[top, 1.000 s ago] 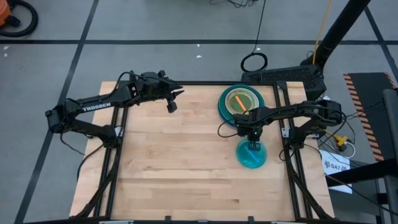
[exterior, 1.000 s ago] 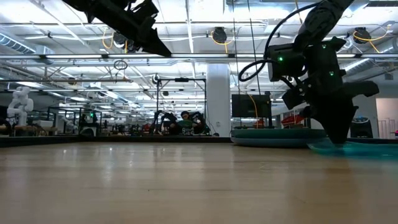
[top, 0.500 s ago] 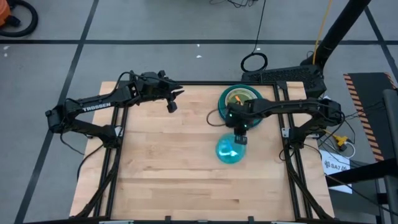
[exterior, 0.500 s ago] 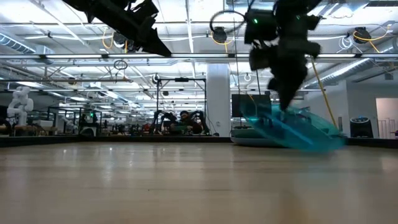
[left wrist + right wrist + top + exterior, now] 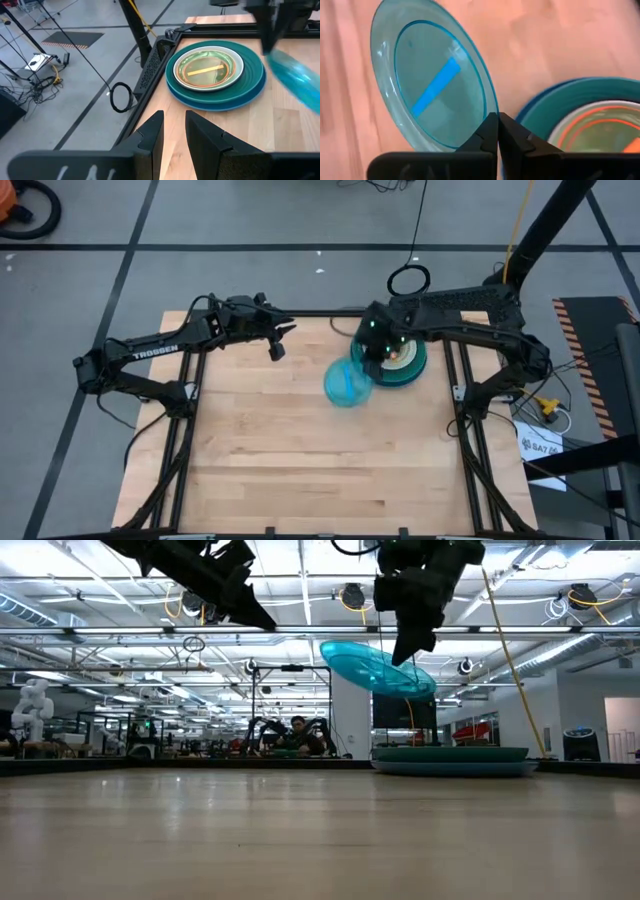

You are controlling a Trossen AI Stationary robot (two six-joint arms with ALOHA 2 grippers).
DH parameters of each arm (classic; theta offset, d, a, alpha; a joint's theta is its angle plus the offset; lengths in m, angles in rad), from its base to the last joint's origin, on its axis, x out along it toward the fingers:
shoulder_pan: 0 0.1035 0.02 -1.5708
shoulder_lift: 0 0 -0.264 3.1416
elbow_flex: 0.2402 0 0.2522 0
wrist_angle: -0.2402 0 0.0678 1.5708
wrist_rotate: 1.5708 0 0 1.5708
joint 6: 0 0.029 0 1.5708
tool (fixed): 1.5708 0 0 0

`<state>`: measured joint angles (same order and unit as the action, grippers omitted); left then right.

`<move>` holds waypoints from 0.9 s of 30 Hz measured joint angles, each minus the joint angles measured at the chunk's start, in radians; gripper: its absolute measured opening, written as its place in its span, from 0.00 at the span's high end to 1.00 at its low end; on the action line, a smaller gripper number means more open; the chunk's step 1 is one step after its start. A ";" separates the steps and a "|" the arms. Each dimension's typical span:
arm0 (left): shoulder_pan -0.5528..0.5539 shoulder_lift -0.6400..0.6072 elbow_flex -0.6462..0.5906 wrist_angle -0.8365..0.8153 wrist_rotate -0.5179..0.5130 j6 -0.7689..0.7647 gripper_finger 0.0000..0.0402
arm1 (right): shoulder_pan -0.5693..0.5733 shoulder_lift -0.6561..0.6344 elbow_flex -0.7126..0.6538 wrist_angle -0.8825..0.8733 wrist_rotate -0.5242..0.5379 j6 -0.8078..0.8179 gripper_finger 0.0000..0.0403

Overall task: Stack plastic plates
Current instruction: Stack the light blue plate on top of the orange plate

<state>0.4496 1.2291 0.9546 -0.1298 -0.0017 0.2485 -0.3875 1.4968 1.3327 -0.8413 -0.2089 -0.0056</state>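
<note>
Most plates already sit nested in the stack (image 5: 405, 360) at the table's (image 5: 280, 470) far right, while the right gripper (image 5: 372, 358), clamped on a cyan plate's (image 5: 345, 385) rim, holds it aloft just beside the pile, unplaced.

Held plate (image 5: 347, 385): translucent cyan, bright blue stripe across middle. Stack (image 5: 412, 367) at far right: blue plate at bottom, dark teal above, white next, lime green, then translucent orange on top with yellow-orange stripe. Surface (image 5: 250, 450): pale wood planks, black frame. Right pincer (image 5: 373, 366), left pincer (image 5: 279, 340): black.
</note>
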 joint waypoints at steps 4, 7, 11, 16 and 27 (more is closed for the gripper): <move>0.000 0.000 0.000 0.003 0.000 0.000 0.78 | -0.076 0.022 0.029 -0.014 -0.002 0.045 1.00; 0.000 0.000 0.000 0.005 0.000 -0.001 0.78 | -0.134 0.044 0.046 -0.014 -0.003 0.079 1.00; 0.000 0.000 0.000 0.006 0.000 0.001 0.78 | -0.225 0.074 0.064 -0.017 -0.060 0.128 1.00; 0.000 0.000 0.000 0.001 0.000 0.001 0.78 | -0.352 0.095 0.067 -0.053 -0.238 0.101 1.00; 0.000 0.000 0.000 -0.003 0.000 0.002 0.78 | -0.573 0.153 0.067 -0.318 -0.206 -0.102 1.00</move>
<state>0.4495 1.2293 0.9546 -0.1329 -0.0017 0.2501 -0.9609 1.6499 1.3998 -1.1593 -0.4149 -0.1074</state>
